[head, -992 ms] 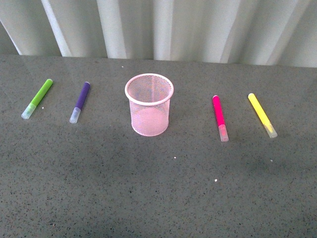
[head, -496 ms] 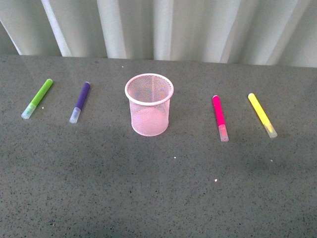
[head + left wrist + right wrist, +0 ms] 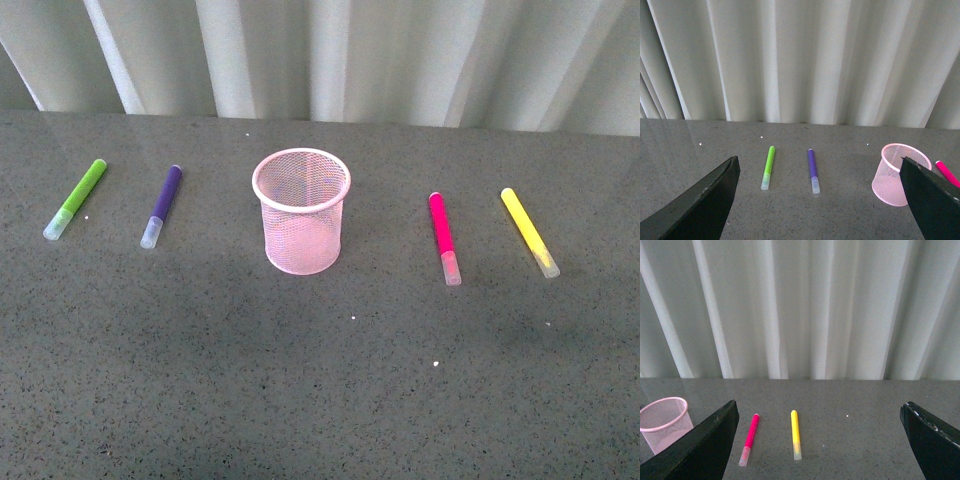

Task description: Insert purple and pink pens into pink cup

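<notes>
The pink cup (image 3: 302, 210) stands upright and empty at the middle of the grey table. The purple pen (image 3: 162, 205) lies flat to its left, the pink pen (image 3: 443, 237) flat to its right, both with pale caps toward me. Neither arm shows in the front view. My left gripper (image 3: 820, 200) is open and empty, back from the table, with the purple pen (image 3: 813, 170) ahead and the cup (image 3: 900, 173) by one finger. My right gripper (image 3: 820, 440) is open and empty, with the pink pen (image 3: 749, 438) ahead and the cup (image 3: 665, 424) off to one side.
A lime green marker (image 3: 76, 198) lies at the far left and a yellow marker (image 3: 529, 231) at the far right. A pleated white curtain (image 3: 320, 55) hangs behind the table's back edge. A few white specks dot the tabletop.
</notes>
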Robot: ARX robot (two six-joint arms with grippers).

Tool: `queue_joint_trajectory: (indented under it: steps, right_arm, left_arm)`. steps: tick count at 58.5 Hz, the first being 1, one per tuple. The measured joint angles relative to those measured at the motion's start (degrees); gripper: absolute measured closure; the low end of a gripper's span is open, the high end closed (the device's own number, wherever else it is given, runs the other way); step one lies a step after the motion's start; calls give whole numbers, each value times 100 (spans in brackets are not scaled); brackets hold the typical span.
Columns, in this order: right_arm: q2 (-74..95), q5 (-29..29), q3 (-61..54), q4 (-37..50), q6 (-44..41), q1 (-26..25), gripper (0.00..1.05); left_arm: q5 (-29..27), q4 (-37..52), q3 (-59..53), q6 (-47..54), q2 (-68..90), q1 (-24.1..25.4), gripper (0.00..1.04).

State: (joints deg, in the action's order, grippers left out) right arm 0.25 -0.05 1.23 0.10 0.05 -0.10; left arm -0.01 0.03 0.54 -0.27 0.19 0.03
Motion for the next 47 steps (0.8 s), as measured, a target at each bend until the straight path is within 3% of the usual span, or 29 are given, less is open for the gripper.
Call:
queue_joint_trajectory:
  steps: [16, 21, 25, 38, 47]
  right_arm:
    - [0, 0, 0, 0, 0, 0, 7]
    - [0, 2, 0, 0, 2, 0, 7]
    - [0, 0, 0, 0, 0, 0, 7]
    - [0, 2, 0, 0, 0, 0, 7]
    - [0, 2, 0, 0, 0, 0, 7]
  left_arm:
    - [-22, -11, 2, -22, 13, -7, 7]
    - [-1062, -1331, 717, -1023, 1134, -481, 7]
    - [-1250, -1014, 1088, -1410, 2129, -706, 7]
    - [-420, 1545, 2874, -1054, 5547, -649, 7]
    - [17, 1239, 4645, -734, 7912, -538, 7]
